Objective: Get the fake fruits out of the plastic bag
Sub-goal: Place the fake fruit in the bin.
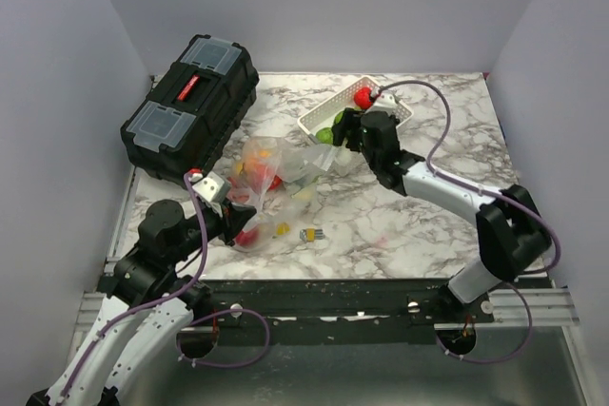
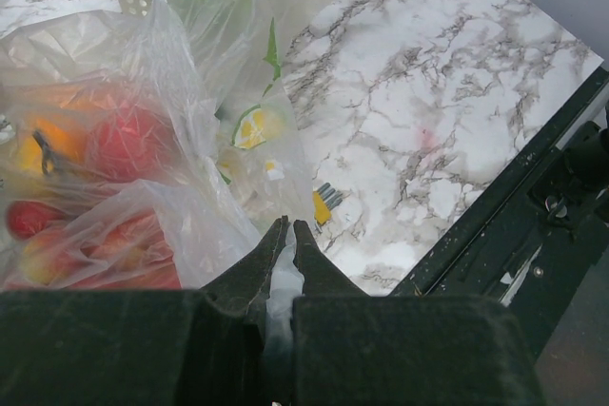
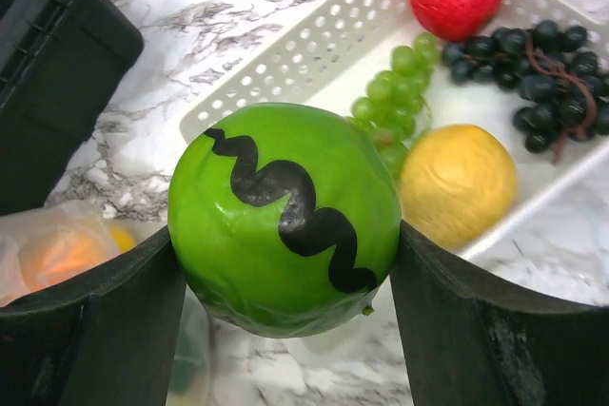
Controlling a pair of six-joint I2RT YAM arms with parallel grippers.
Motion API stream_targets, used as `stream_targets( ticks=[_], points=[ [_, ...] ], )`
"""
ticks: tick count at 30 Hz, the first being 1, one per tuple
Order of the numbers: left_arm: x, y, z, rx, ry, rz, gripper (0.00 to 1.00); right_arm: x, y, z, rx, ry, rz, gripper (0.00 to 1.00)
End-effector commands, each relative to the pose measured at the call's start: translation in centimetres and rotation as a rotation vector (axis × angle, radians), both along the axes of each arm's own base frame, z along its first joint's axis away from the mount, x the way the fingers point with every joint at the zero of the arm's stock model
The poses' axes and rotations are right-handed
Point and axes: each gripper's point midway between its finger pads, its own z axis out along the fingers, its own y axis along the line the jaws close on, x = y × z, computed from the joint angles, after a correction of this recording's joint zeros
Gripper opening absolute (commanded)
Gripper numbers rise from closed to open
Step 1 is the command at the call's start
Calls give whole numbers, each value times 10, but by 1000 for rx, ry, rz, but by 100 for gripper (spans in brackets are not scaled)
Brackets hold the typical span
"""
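Watermelon toy (image 3: pixel 266 263) squeezed between the wide-spread fingers of the right gripper (image 1: pixel 348 126), held just short of the near corner of the white basket (image 3: pixel 285 54), with the open tray straight ahead and a bit to the right. Left gripper (image 2: pixel 287 235) pinched tight on an edge of the plastic bag (image 2: pixel 190 54), more fake fruits (image 2: pixel 124 140) inside, well left of the basket. Probably just a short reach forward, then let go.

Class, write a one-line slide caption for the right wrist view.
Right gripper holds a striped green toy watermelon before the white slotted basket.
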Motion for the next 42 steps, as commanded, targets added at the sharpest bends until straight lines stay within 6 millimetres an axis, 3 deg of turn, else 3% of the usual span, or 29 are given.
stream_targets(
  ticks=[1, 5, 8, 12, 18, 22, 31, 36, 42],
  points=[
    [2, 4, 3, -6, -23, 25, 0, 15, 15, -26, -96, 128, 36, 25],
    [1, 4, 4, -8, -28, 25, 0, 29, 15, -43, -157, 175, 0, 33],
    [0, 4, 5, -13, -36, 19, 0, 28, 12, -56, -184, 211, -13, 41],
    [-3, 0, 6, -20, -39, -9, 0, 29, 10, -65, -210, 223, -18, 58],
    [-6, -4, 8, -29, -45, -46, 0, 24, 5, -68, -230, 232, -19, 86],
    [-8, -6, 8, -31, -44, -60, 0, 20, 4, -64, -221, 229, -7, 100],
    [-8, -10, 8, -33, -40, -78, 0, -8, 5, -33, -138, 217, 63, 100],
    [-9, -13, 7, -34, -35, -96, 0, -41, -4, -19, -81, 199, 116, 100],
    [-9, -16, 5, -33, -19, -116, 0, -91, 3, -26, 25, 226, 280, 98]
  ],
)
